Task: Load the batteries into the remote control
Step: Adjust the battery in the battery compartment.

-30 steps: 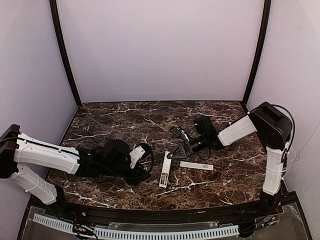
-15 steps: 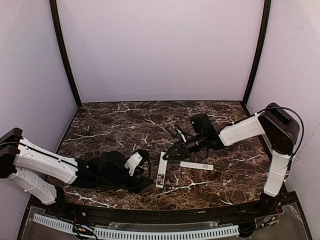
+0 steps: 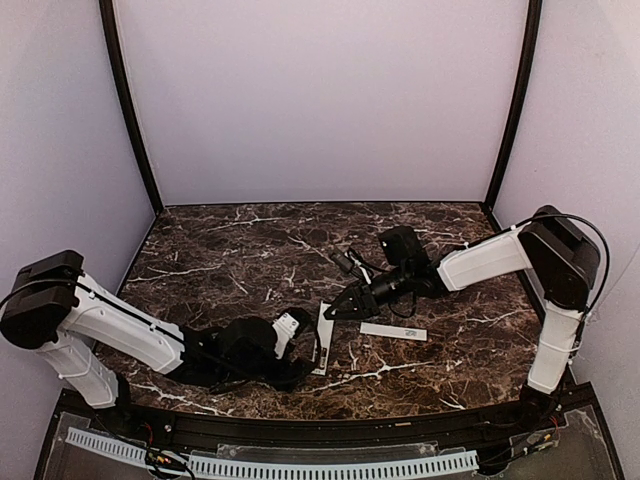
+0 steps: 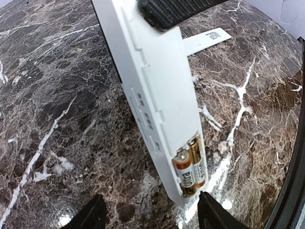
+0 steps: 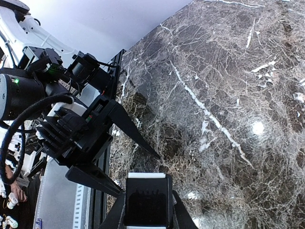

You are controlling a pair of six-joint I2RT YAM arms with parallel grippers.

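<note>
The remote control [image 4: 157,95] lies near the middle of the marble table [image 3: 220,250], a little below the centre of the top view. Its long axis runs almost from top to bottom in that view, with the upper end leaning slightly to the right. In the left wrist view it goes from the upper left to the lower right. The open compartment is at the lower end, and the two batteries [image 4: 189,167] sit in it side by side, parallel to the remote. Their print is too small to read.

The right gripper [image 5: 147,205] is clamped on the far end of the remote, the end with the dark section. Its arm comes from the right edge, with the elbow raised and the forearm reaching to the left.

The left gripper [image 4: 151,205] has its fingers apart, and the battery end of the remote lies between them, nearer to one finger. Its arm stretches low from the lower left.

The cover strip [image 3: 393,331] lies flat to the right of the remote. Its grey print is not readable.
</note>
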